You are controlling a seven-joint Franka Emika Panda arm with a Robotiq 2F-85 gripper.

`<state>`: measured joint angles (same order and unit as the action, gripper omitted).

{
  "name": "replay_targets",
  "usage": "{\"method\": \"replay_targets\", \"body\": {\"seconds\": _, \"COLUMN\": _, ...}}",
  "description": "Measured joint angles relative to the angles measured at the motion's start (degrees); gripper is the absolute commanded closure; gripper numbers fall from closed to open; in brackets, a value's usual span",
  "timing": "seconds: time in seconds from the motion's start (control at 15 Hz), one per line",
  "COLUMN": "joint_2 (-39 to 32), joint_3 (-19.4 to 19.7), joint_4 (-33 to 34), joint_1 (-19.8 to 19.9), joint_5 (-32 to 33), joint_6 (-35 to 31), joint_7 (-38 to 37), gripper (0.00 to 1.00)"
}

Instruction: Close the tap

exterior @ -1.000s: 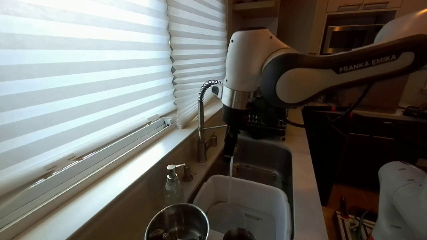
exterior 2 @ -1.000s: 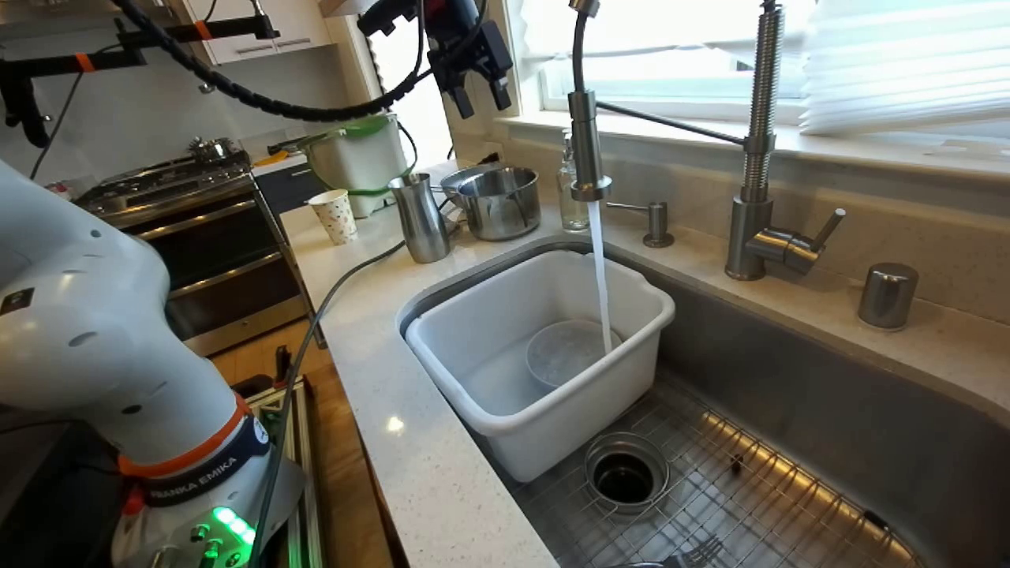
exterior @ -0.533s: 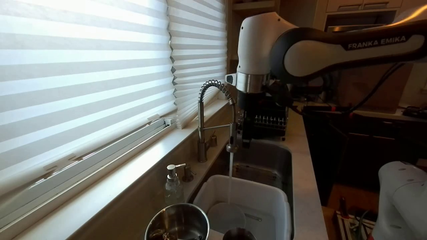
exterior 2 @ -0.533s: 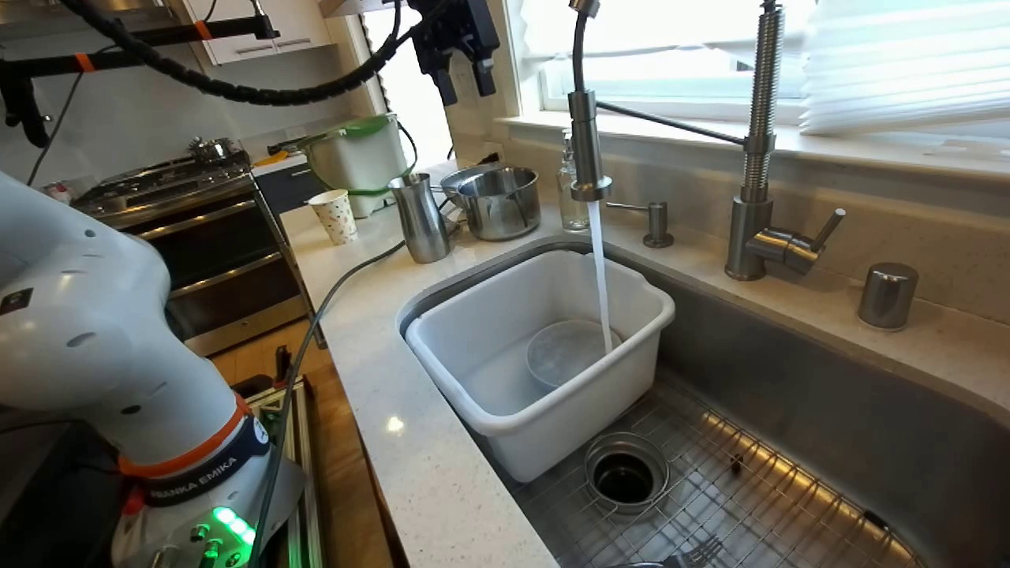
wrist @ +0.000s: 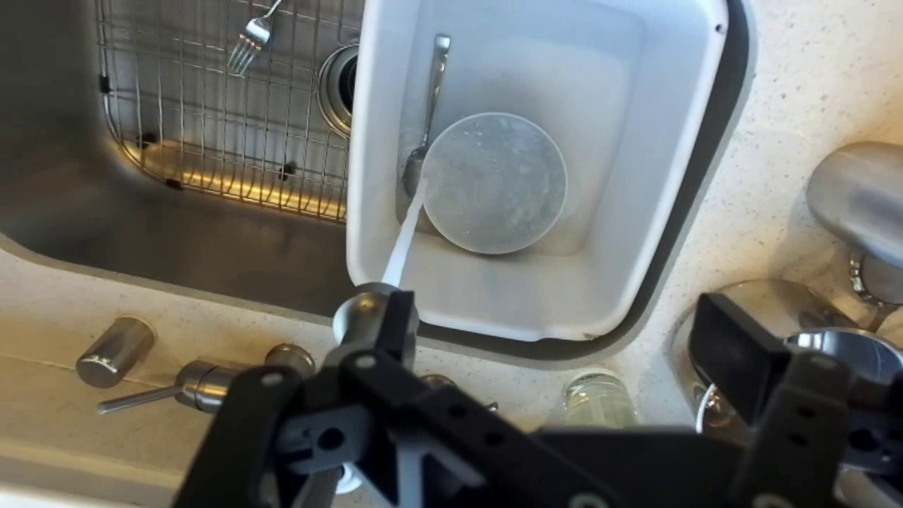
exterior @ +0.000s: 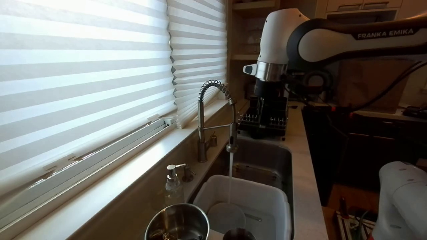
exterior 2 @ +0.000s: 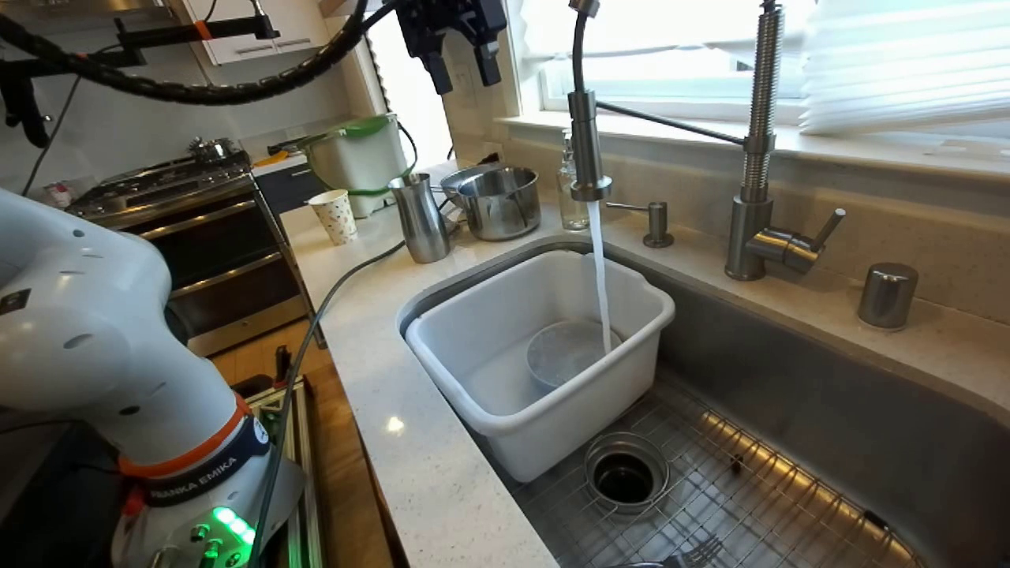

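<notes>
The tap (exterior 2: 746,237) is a tall silver gooseneck behind the sink, also in an exterior view (exterior: 201,133). Its spout head (exterior 2: 588,150) points down and water (exterior 2: 599,268) runs from it into the white basin (exterior 2: 505,430). The small lever handle (exterior 2: 828,229) sticks up and outward on the tap's side; in the wrist view the lever (wrist: 141,400) shows at the lower left. My gripper (exterior 2: 465,79) is open and empty, raised above the counter and apart from the lever. In the wrist view my gripper (wrist: 564,324) has its left finger overlapping the spout head (wrist: 360,317).
A soap bottle (exterior 2: 574,197), a soap pump (exterior 2: 656,225) and a metal cap (exterior 2: 888,296) stand behind the sink. A pot (exterior 2: 501,209), a metal pitcher (exterior 2: 420,221) and a paper cup (exterior 2: 335,217) stand on the counter. A dish rack (exterior: 278,121) stands at the sink's far end.
The arm and gripper have moved up and to the right in an exterior view, away from the spout, which now shows in full there. The tap and running water look the same.
</notes>
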<state>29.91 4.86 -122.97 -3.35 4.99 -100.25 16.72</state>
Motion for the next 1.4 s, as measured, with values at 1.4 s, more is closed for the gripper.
{"method": "replay_targets", "body": {"seconds": 1.4, "joint_2": 4.2, "joint_3": 6.8, "joint_4": -7.9, "joint_1": 1.1, "joint_5": -5.2, "joint_6": -2.2, "joint_7": 7.9, "gripper": 0.0}}
